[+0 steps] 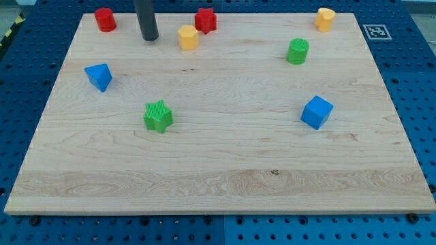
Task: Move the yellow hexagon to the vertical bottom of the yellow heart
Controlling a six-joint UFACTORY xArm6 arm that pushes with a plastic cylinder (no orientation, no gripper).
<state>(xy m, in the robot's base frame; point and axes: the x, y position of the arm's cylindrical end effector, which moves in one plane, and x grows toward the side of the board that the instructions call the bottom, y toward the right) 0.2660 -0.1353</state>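
Note:
The yellow hexagon point(188, 37) lies near the view's top, left of centre, just below and left of a red star point(206, 20). The yellow heart point(325, 19) lies far off at the view's top right corner of the wooden board point(225, 184). My tip point(149, 39) is the lower end of a dark rod coming down from the view's top. It stands to the left of the yellow hexagon, a short gap apart, not touching it.
A red cylinder point(105, 19) is at the top left. A green cylinder point(298, 51) lies below and left of the heart. A blue triangle point(99, 76), a green star point(158, 116) and a blue cube point(317, 112) lie lower down.

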